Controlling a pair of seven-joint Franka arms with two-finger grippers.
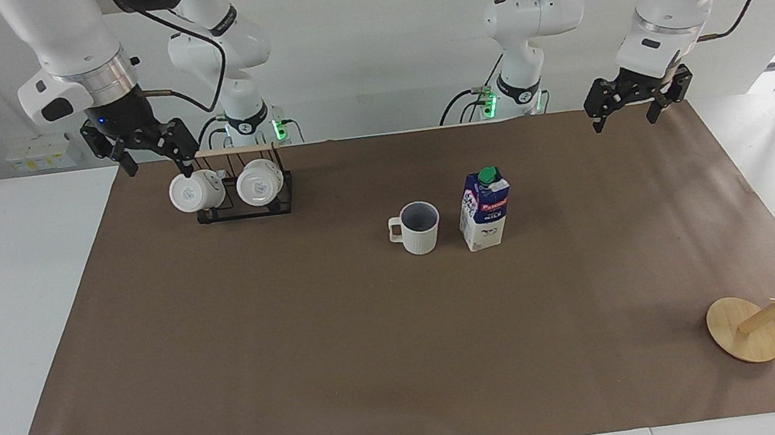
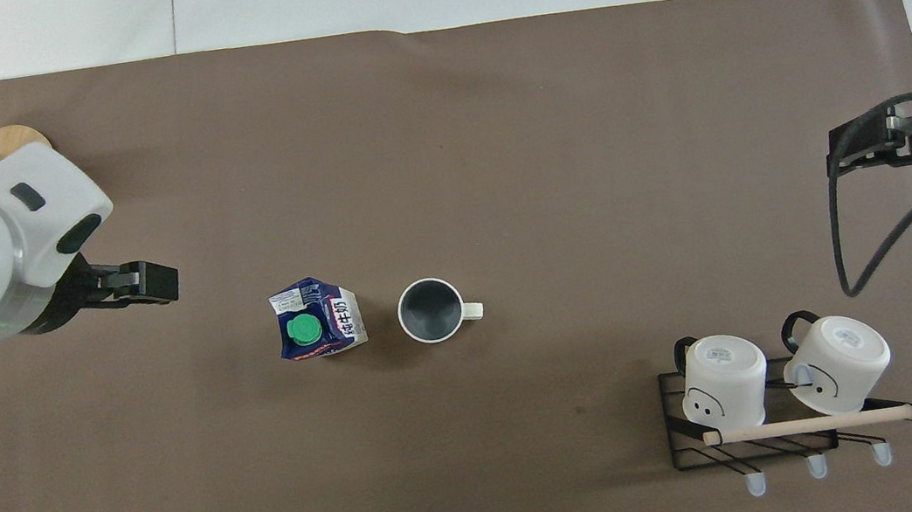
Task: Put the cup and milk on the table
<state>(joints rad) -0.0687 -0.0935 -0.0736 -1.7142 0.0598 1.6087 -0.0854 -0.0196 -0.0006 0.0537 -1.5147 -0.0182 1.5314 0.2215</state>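
Cream-white cup (image 1: 416,227) upright on table (image 1: 300,346) sheet, mid-table; milk (image 1: 484,208) upright just beside cup, toward left arm's end. Left gripper (image 1: 632,99) empty, fingers spread, raised well apart from milk. Right gripper (image 1: 141,148) fingers spread, empty, above mug rack (image 1: 244,191). Both placed; task looks done.

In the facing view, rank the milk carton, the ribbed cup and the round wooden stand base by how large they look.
1. milk, tallest.
2. wooden base, clearly larger than the cup.
3. cup, smallest.
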